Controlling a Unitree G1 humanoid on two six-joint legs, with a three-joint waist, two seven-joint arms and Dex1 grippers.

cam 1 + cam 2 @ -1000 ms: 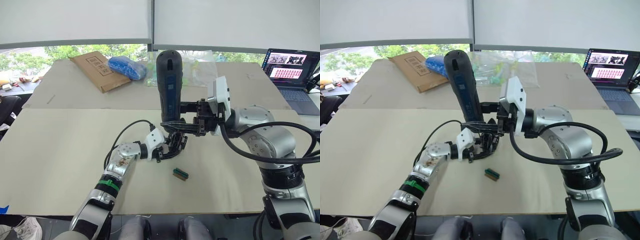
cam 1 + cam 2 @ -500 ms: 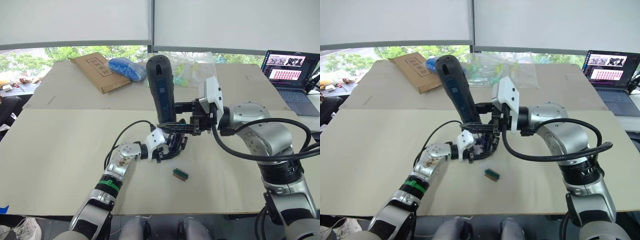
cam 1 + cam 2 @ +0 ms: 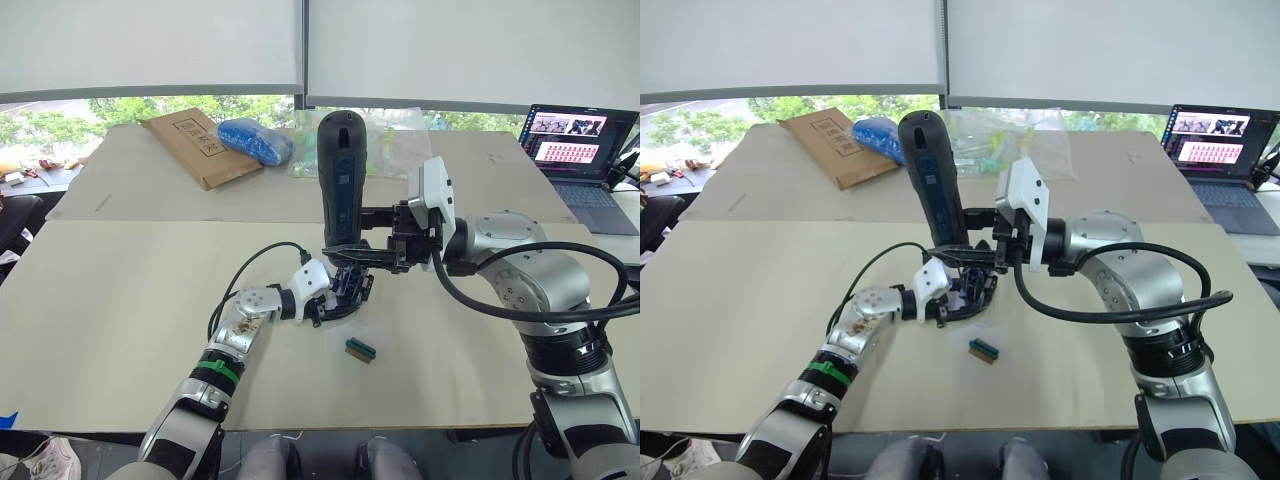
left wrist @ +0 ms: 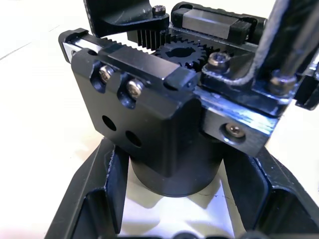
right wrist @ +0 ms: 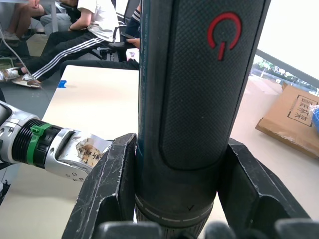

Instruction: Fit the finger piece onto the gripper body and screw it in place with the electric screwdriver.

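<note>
Jaws of right gripper (image 3: 985, 245) clamp electric screwdriver (image 3: 930, 180), red power symbol on its body, upright over gripper body (image 3: 345, 288); left gripper (image 3: 335, 297) jaws clamp gripper body on tabletop (image 3: 120, 300).

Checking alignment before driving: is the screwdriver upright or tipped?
Nearly upright: the electric screwdriver stands in the right gripper, tip down over the gripper body.
</note>
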